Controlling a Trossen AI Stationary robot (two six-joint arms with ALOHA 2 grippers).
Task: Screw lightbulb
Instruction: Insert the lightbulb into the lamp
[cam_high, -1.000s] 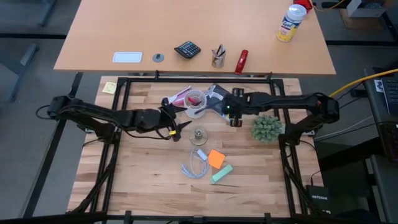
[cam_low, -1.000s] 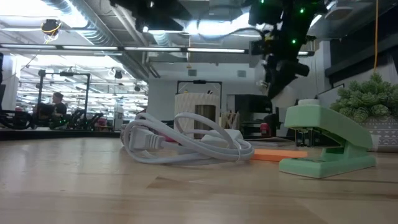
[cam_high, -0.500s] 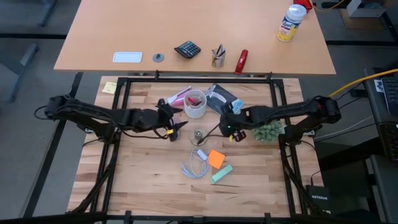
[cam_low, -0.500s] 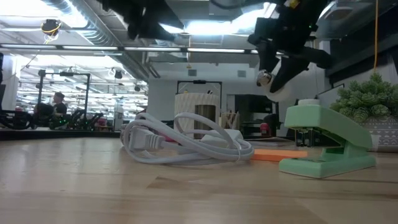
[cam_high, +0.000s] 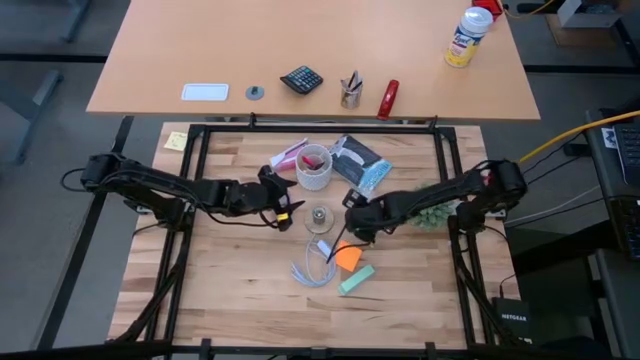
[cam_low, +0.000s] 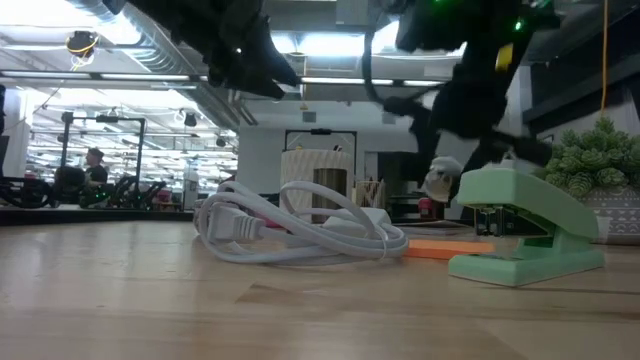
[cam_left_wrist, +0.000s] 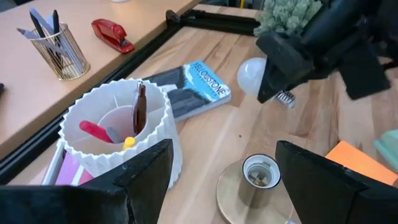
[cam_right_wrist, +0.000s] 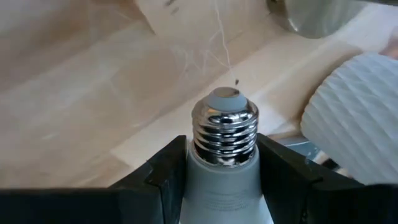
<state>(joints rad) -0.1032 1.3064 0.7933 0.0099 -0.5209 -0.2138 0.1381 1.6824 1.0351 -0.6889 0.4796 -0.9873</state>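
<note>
Above the middle of the wooden table (cam_high: 230, 280), the right end effector (cam_high: 352, 224) holds the lightbulb (cam_left_wrist: 254, 73) tight between its two dark fingers (cam_right_wrist: 163, 168). The bulb's shiny metal screw end (cam_right_wrist: 225, 132) sticks out past the fingers, up in the air and not touching the table. It hangs just beside the round socket (cam_high: 320, 217), which sits on a flat metal base (cam_left_wrist: 233, 194) on the table. The bulb is not in the socket yet.

The left end effector (cam_high: 284, 206) is on the other side of the socket, near it, with its fingers spread wide and nothing between them. Close to it stands a white ribbed cup (cam_high: 314, 168) with pens inside. A blue book (cam_high: 361, 163) lies next to the cup. Nearer the front of the table lie a looped white cord (cam_high: 310, 268), an orange pad (cam_high: 348, 255) and a green stapler (cam_low: 528, 232). A small green plant (cam_high: 432, 212) stands by the right arm.
</note>
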